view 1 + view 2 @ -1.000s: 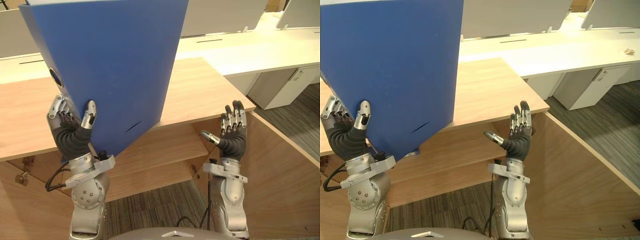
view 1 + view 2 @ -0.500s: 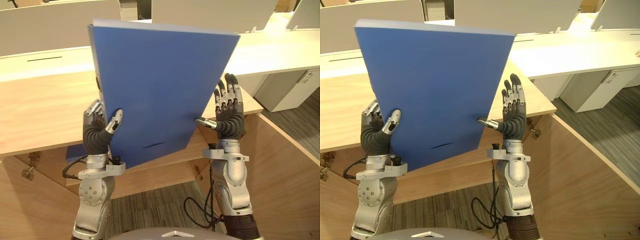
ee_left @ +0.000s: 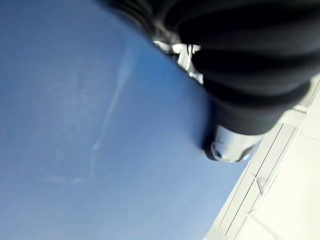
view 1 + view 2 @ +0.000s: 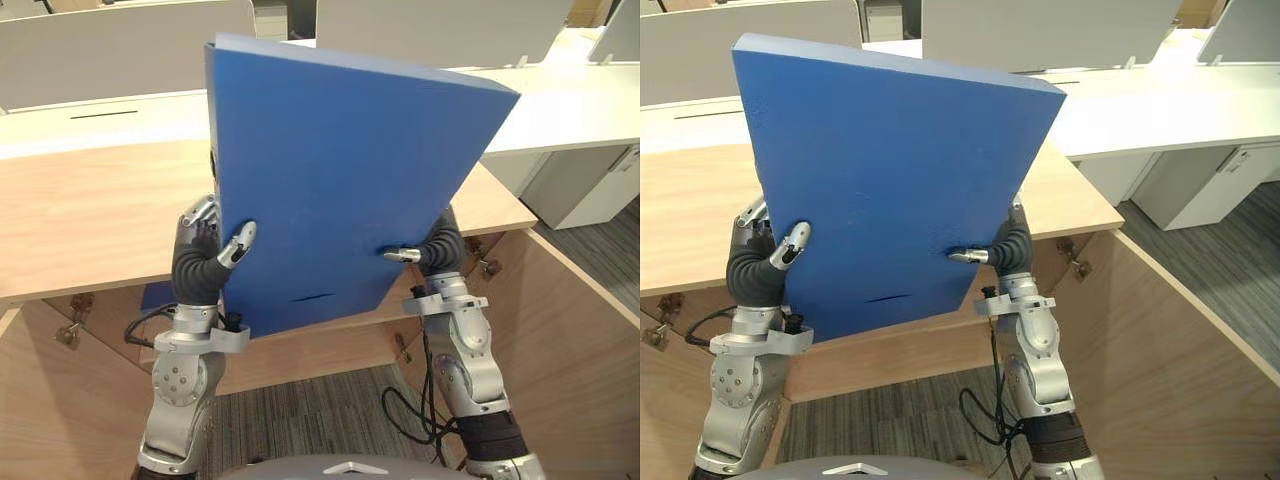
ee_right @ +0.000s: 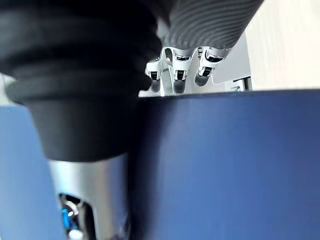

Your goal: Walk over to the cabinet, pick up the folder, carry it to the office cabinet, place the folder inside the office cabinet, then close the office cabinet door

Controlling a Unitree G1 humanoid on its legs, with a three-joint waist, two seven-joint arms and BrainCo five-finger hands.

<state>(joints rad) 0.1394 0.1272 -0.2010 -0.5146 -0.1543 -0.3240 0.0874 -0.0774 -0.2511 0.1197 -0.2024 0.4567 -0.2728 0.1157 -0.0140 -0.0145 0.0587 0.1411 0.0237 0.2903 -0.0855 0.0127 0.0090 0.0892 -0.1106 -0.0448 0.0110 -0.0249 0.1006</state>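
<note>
The left hand (image 4: 200, 265) is raised at the lower left edge of the large flat blue folder (image 4: 340, 190), pinching it with the thumb on the near face and the fingers behind. The right hand (image 4: 438, 248) is just closing on the lower right edge the same way. The folder stands tilted above the light wooden cabinet top (image 4: 90, 215). Half a second ago the right hand's fingers stood straight and spread beside that edge; now they are behind it.
</note>
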